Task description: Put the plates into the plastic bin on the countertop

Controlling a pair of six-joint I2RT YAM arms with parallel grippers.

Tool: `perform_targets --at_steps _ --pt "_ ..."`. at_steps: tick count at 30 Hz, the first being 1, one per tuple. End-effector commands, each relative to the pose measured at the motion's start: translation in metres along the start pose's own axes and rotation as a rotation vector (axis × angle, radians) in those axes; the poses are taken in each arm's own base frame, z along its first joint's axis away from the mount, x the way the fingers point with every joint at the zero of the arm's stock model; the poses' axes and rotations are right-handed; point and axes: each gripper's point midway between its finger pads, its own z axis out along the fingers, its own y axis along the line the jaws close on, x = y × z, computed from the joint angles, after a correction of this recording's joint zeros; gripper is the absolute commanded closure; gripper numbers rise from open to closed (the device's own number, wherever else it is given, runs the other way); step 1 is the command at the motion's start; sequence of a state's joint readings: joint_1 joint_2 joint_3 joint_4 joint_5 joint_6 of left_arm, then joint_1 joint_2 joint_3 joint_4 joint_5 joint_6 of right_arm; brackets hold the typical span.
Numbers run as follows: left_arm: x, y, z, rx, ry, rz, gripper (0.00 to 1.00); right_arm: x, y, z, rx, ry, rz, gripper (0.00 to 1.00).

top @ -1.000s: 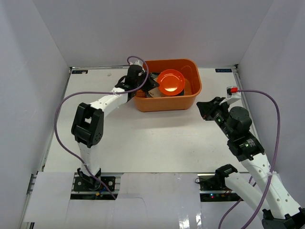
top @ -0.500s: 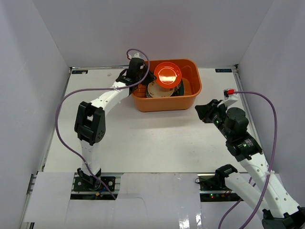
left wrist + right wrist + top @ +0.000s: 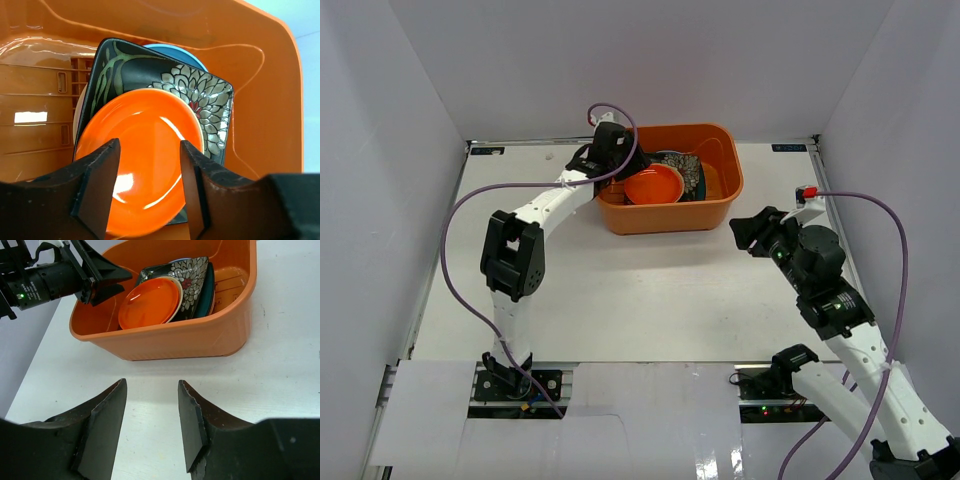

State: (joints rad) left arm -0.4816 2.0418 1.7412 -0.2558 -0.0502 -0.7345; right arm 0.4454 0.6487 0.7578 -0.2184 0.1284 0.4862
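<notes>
Bin of orange plastic (image 3: 670, 215) holds round orange-red plate (image 3: 653, 185), earlier aloft, on black flowered plate (image 3: 205, 95); left gripper (image 3: 148, 147), right gripper (image 3: 151, 385) gape empty.

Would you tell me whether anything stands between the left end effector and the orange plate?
Nothing visible does: the left end effector is open right over the orange plate, which rests against the black flowered plate in the plastic bin.

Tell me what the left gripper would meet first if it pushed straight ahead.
Probably the orange-red plate directly ahead of the left gripper, resting on the black flowered plate in the bin.
</notes>
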Motion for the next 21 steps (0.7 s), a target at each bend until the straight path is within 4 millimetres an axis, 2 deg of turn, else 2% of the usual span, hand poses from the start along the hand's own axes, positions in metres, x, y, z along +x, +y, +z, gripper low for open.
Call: perform_targets --at_steps 1,3,5,6,7,8,9,10,11,14,15,16,17,18,19,21 --pt "-0.043 -0.033 -0.034 0.075 -0.095 0.019 0.37 -0.034 0.012 -0.011 -0.022 -0.091 -0.011 0.48" --pt "-0.051 -0.047 -0.043 0.124 -0.101 0.029 0.37 -0.037 0.012 -0.012 -0.019 -0.094 -0.019 0.44" --pt "-0.064 -0.066 -0.062 0.179 -0.128 0.035 0.31 -0.042 0.013 -0.014 -0.016 -0.102 -0.026 0.34" --pt "-0.070 -0.078 -0.072 0.230 -0.142 0.057 0.04 -0.045 0.012 -0.015 -0.008 -0.113 -0.029 0.29" --pt "-0.071 -0.091 -0.083 0.280 -0.139 0.076 0.02 -0.048 0.012 -0.017 -0.003 -0.122 -0.037 0.17" --pt "-0.080 -0.107 -0.106 0.332 -0.168 0.093 0.02 -0.053 0.013 -0.019 -0.001 -0.135 -0.041 0.08" --pt "-0.083 -0.116 -0.118 0.367 -0.186 0.123 0.02 -0.059 0.011 -0.021 0.013 -0.155 -0.044 0.06" --pt "-0.082 -0.126 -0.133 0.420 -0.181 0.150 0.02 -0.064 0.010 -0.023 0.025 -0.168 -0.057 0.10" --pt "-0.089 -0.143 -0.165 0.481 -0.214 0.178 0.02 -0.072 0.010 -0.028 0.034 -0.187 -0.065 0.10" --pt "-0.079 -0.147 -0.205 0.556 -0.222 0.253 0.02 -0.089 0.000 -0.042 0.101 -0.243 -0.093 0.10" --pt "-0.088 -0.152 -0.244 0.600 -0.271 0.270 0.02 -0.103 -0.003 -0.053 0.136 -0.289 -0.092 0.10" --pt "-0.074 -0.139 -0.247 0.584 -0.253 0.291 0.02 -0.109 -0.004 -0.059 0.147 -0.309 -0.100 0.10" --pt "-0.073 -0.131 -0.259 0.576 -0.270 0.299 0.02 -0.115 -0.006 -0.066 0.160 -0.330 -0.122 0.10" --pt "-0.080 -0.130 -0.299 0.602 -0.334 0.309 0.02 -0.125 -0.008 -0.078 0.172 -0.378 -0.120 0.10" --pt "-0.062 -0.107 -0.293 0.554 -0.312 0.314 0.02 -0.129 -0.009 -0.084 0.175 -0.403 -0.124 0.10" --pt "-0.060 -0.079 -0.306 0.468 -0.358 0.291 0.02 -0.139 -0.010 -0.101 0.175 -0.467 -0.160 0.10"
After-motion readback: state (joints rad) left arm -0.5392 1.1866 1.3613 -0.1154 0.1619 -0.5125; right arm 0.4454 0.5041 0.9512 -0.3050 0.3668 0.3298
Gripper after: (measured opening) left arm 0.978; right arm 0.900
